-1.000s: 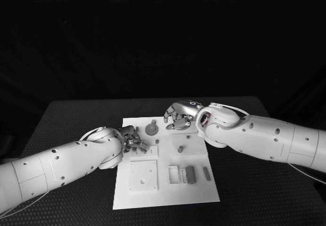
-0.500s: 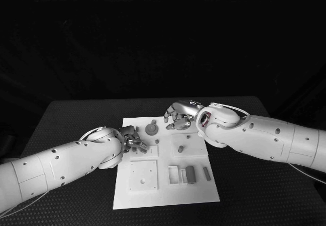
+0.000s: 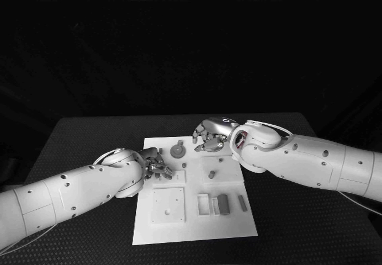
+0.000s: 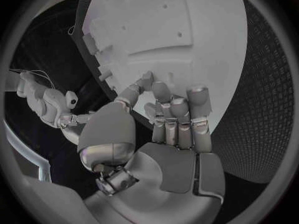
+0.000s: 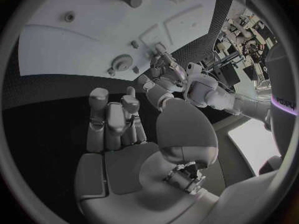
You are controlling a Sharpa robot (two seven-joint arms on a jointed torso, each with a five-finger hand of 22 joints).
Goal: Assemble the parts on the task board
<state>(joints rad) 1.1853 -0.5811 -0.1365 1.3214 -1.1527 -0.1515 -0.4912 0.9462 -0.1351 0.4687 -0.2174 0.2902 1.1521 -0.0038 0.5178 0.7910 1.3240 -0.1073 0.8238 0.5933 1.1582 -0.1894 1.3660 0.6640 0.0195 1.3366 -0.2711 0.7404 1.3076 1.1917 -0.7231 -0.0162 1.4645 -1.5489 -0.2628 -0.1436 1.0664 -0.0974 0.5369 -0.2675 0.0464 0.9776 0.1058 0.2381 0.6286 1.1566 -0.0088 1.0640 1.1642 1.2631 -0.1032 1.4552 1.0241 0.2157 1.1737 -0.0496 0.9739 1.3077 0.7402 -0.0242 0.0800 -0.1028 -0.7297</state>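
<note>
Black table [image 3: 95, 138] — one task board [image 3: 195, 229] (two hands above).

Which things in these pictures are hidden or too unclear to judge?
- Head view: the left hand covers part of the board; whether its fingers hold a part cannot be told.
- Head view: the right hand hides the board's far edge.
- Left wrist view: the fingers mask the board under them.
- Right wrist view: the gear is too small for detail.

board corner: we see the left hand [image 3: 157, 165] covering part of the task board [image 3: 194, 229]
left fingertips: we cannot tell whether they pinch a part
right hand [image 3: 210, 135]: we see it holds nothing
</note>
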